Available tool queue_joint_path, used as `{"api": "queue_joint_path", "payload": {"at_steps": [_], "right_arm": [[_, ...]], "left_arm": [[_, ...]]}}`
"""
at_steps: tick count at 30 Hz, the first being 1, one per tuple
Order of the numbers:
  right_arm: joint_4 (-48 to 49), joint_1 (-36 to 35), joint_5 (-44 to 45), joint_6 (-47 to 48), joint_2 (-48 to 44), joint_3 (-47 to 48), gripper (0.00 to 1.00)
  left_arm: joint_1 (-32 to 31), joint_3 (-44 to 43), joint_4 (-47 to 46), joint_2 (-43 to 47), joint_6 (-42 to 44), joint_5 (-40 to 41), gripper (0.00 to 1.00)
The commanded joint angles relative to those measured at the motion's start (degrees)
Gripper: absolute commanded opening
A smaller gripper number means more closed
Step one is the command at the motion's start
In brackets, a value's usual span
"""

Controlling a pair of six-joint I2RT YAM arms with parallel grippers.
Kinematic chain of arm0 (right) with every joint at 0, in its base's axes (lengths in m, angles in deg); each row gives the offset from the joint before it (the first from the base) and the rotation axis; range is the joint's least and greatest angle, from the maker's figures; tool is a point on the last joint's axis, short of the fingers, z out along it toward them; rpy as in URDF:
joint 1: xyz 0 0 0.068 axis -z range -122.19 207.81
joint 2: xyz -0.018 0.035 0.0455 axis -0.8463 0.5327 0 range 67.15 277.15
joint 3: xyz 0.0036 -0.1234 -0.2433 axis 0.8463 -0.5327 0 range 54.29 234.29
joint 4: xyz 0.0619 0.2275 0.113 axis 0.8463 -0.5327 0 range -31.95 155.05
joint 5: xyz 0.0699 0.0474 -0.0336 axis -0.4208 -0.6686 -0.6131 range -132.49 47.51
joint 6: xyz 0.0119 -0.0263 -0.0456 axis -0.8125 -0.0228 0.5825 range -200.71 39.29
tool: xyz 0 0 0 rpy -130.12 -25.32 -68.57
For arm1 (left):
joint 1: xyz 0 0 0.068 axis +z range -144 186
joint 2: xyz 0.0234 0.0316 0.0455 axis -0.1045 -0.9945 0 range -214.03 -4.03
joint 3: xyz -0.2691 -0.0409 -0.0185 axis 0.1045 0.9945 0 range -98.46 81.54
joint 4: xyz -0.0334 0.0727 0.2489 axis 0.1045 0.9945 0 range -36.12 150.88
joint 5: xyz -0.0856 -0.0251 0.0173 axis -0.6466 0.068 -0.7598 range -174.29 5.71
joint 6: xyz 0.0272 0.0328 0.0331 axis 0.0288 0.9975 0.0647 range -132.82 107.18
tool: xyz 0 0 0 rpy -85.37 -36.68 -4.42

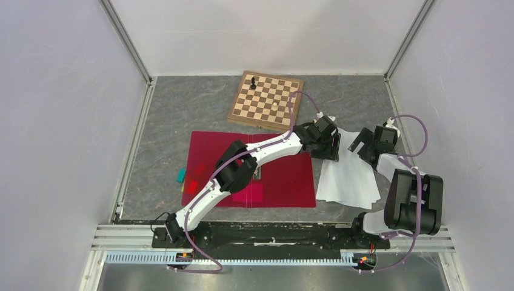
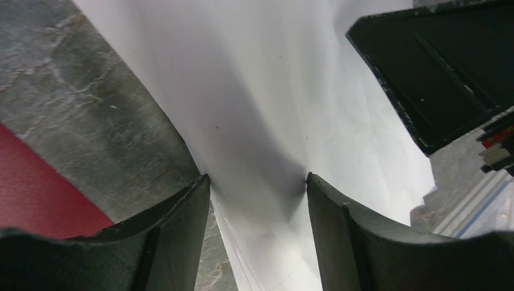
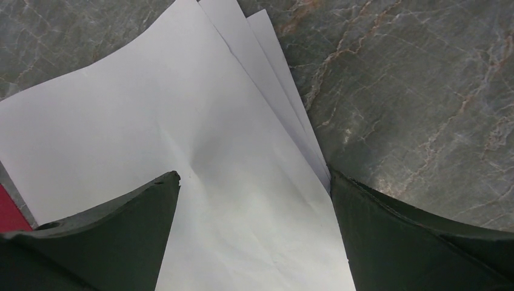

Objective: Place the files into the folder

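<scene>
Overhead view, tabletop [image 1: 182, 109]. Centre-left: red folder [image 1: 291, 182] lying flat, with the left arm stretched across it. Upper centre: chessboard [image 1: 267, 100]. Just right of the folder's edge: files [image 1: 348, 179], a fanned white stack. Left fingers [image 2: 182, 224] are spread at the stack's upper-left corner. Their tips touch the top sheet, which buckles between them, not clenched. Right fingers [image 3: 121, 230] are fully released, straddling the stack's upper-right edge.

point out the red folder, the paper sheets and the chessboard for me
red folder [image 1: 291, 182]: top external view, bare red area near its right edge
paper sheets [image 1: 347, 180]: top external view, middle of the top sheet
chessboard [image 1: 262, 102]: top external view, bare squares near its middle
</scene>
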Motion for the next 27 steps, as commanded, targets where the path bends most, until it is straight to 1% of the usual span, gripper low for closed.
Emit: {"api": "queue_joint_path", "payload": {"at_steps": [1, 4, 8, 14, 23, 25, 27], "right_arm": [[-2.2, -0.3, -6.0, -0.7, 2.8, 0.1, 0.98], [-1.8, -0.3, -7.8, -0.6, 3.4, 0.2, 0.98], [-2.1, -0.2, -10.1, -0.4, 4.8, 1.0, 0.98], [-2.2, -1.8, -12.1, -0.7, 4.8, 0.9, 0.98], [-1.8, -5.7, -12.9, -2.2, 4.8, -0.3, 0.98], [-1.8, -6.3, -13.0, -2.2, 4.5, -0.5, 0.98], [-1.7, -6.7, -13.4, -2.0, 3.9, -0.6, 0.98]], "left_arm": [[-0.7, -1.1, 1.7, -3.0, -2.9, -6.6, 0.67], [-0.4, -0.8, -0.3, -2.3, -3.1, -9.5, 0.69], [0.2, -0.9, -1.3, -1.4, -3.3, -11.2, 0.71], [1.0, -0.8, 0.4, 0.9, -2.2, -10.1, 0.63], [1.1, 0.3, 4.0, 4.4, 0.4, -7.0, 0.43], [1.1, 1.2, 4.2, 5.7, 1.0, -6.3, 0.36], [1.1, 1.5, 5.1, 6.8, 1.7, -5.7, 0.26]]}}
